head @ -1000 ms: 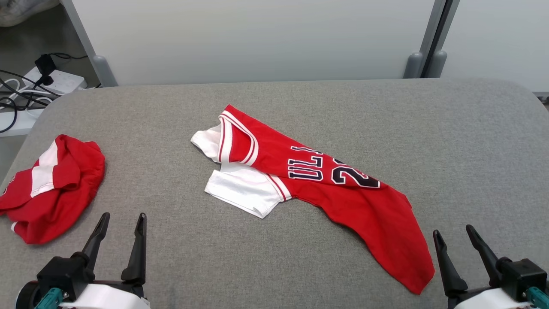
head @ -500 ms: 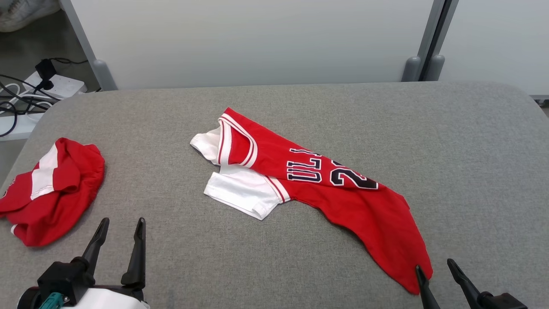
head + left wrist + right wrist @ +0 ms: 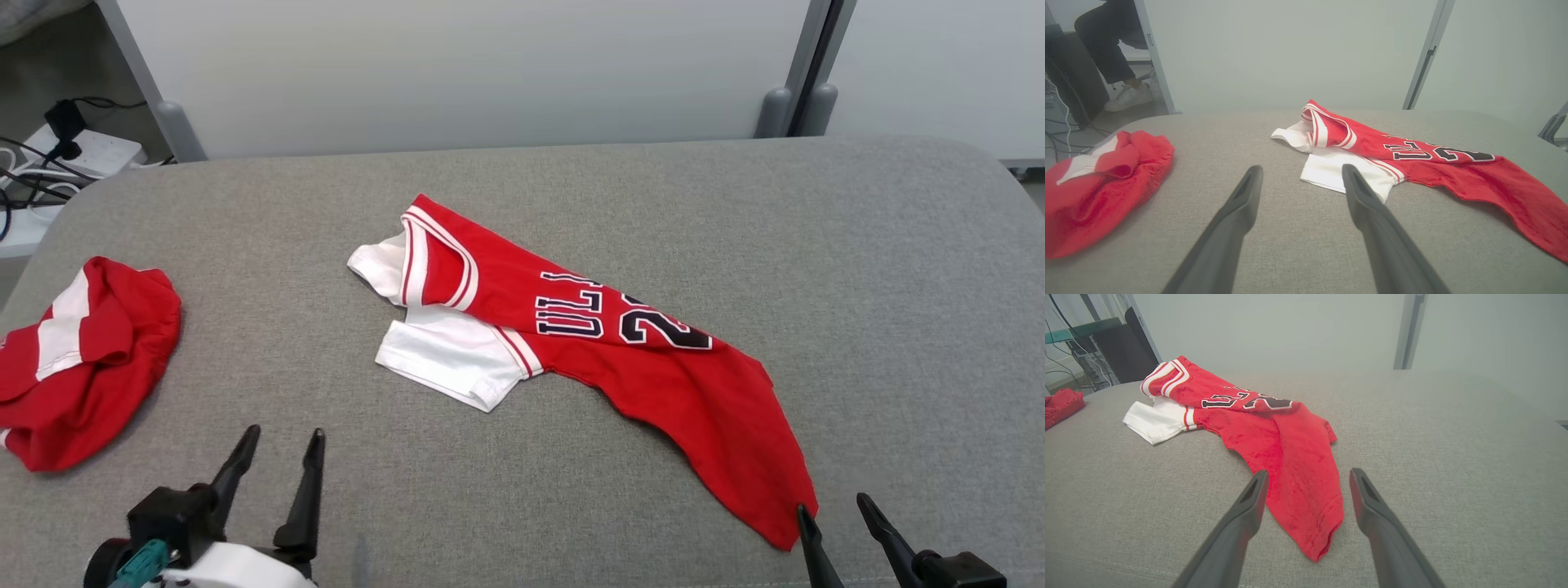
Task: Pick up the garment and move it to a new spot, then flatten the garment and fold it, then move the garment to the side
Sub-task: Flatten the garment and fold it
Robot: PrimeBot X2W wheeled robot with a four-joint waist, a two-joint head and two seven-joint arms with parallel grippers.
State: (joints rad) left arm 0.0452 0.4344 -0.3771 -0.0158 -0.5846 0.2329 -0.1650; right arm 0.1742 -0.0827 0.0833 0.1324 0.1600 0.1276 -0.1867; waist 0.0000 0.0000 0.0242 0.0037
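At the middle of the table (image 3: 857, 269), crumpled red garment (image 3: 588, 343), twisted, hem corner (image 3: 782, 531) reaching the near edge. There, right gripper (image 3: 833, 502) agape beside that corner; left gripper (image 3: 285, 431) agape, empty, nearer the table's left end. Risk: pinching 1 layer only, tightening the twist when lifted.

left end effector (image 3: 285, 431) | black tapered fingers (image 3: 306, 490) | white wrist shell (image 3: 237, 569) | teal fitting (image 3: 139, 563)
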